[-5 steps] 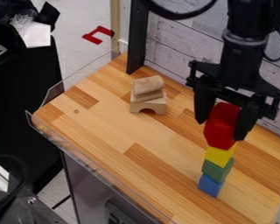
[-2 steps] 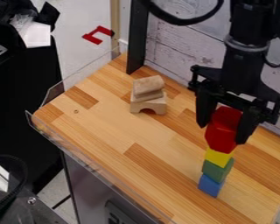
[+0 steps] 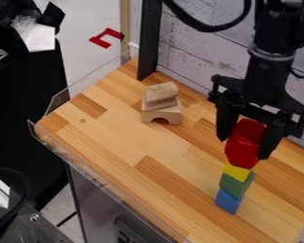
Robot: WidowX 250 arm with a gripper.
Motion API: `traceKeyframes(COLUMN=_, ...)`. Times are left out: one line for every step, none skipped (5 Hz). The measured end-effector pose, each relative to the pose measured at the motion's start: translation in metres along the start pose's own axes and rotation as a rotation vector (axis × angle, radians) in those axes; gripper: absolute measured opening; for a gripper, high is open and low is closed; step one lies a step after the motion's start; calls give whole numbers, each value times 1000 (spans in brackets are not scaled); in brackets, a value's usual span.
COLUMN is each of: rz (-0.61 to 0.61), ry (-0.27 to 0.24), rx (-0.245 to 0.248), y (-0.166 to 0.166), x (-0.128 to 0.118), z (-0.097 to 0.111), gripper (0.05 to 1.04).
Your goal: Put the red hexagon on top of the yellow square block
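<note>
- The hand is clamped on the red hexagon, one finger on each side.
- The red hexagon is at the top of the block stack, hiding part of the yellow block; whether they touch, I cannot tell.
- The yellow block sits on a green block, which sits on a blue block on the table.
- Well apart, near the black post, plain wooden pieces stand stacked, an arch at the bottom.
</note>
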State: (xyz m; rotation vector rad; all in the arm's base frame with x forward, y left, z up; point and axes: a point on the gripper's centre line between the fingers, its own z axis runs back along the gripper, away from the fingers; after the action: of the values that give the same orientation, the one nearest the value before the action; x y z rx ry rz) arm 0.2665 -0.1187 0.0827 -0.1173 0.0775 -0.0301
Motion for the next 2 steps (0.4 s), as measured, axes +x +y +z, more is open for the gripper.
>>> traceKeyframes(rz=-1, ry=4, rx=-1, y=-1, x=2, z=0, gripper=792)
traceKeyframes(rz=45, ry=12, rx=-4, y=-1, x=2, z=-1, gripper=1005)
